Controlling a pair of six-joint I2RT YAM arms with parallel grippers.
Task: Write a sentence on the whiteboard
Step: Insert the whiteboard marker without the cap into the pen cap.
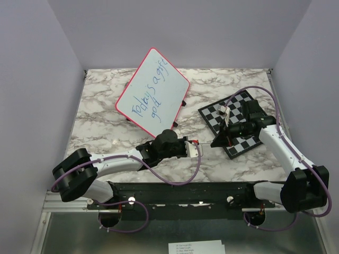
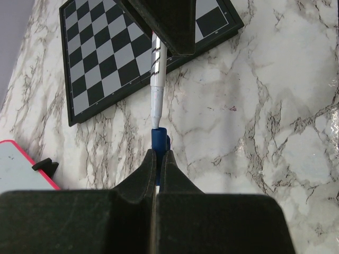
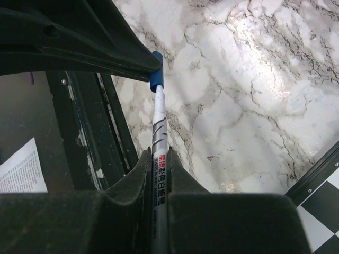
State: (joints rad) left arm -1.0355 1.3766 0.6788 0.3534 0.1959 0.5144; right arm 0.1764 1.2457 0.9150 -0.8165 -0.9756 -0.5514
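Blue cap [image 2: 159,138] pinched at the tips of the left gripper [image 2: 159,156], jaws pressed together on it. Straight ahead of those tips, white marker [image 2: 157,79] with its nib at the cap's mouth. Barrel clamped in the right gripper [image 3: 159,159], jaws tight on the printed body. Both grippers nose to nose over the grey-veined marble table [image 1: 106,114]. Beyond the left gripper and off to its left, the whiteboard [image 1: 172,87], pink-rimmed, well apart from both grippers. Across it in blue, the sentence [image 1: 151,92]: roughly "Today's a gift", with "god" beneath. Under and behind the right gripper, a chessboard [image 1: 212,117].
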